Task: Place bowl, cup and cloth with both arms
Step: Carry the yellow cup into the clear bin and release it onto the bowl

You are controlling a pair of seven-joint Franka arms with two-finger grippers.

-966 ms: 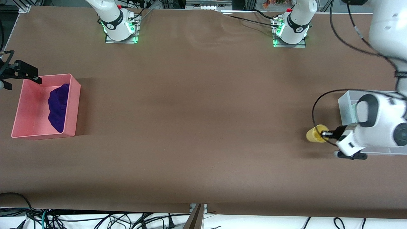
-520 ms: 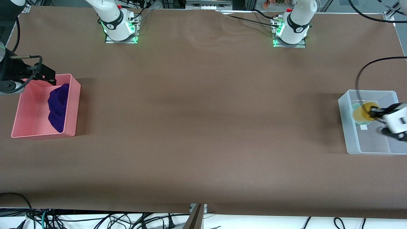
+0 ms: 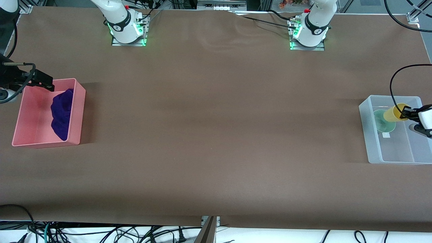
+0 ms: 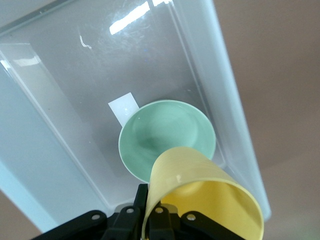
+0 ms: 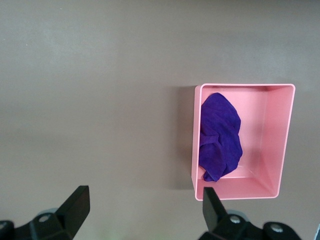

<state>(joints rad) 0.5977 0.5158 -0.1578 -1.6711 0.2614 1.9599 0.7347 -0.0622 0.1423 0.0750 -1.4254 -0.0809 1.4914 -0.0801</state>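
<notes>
While the right arm waits high over its end of the brown bench [image 3: 216, 135], the front view shows the left gripper [image 3: 406, 113] over the clear plastic bin [image 3: 371, 148], its fingers clamped on the rim of the yellow cup [image 3: 395, 112]. The cup is tilted on its side in the air above the pale green bowl [image 3: 382, 121], which sits on the bin's floor beside a small white label [image 3: 386, 135]. At the right arm's end of the bench, the purple cloth [image 3: 62, 113] lies crumpled in the pink bin [image 3: 20, 121], against the wall toward the bench's middle; the right gripper [image 3: 42, 81] hangs over the bin's corner.

From the left wrist view, the fingers [image 4: 131, 216] pinch the cup's wall [image 4: 200, 195], its open mouth tipped toward the camera, over the bowl [image 4: 165, 137] standing upright in the clear bin [image 4: 235, 110].

From the right wrist view, the fingers [image 5: 77, 202] are spread wide apart and hold nothing, high above the bare bench [image 5: 100, 100]; the cloth [image 5: 220, 137] lies inside the pink bin [image 5: 280, 140].
</notes>
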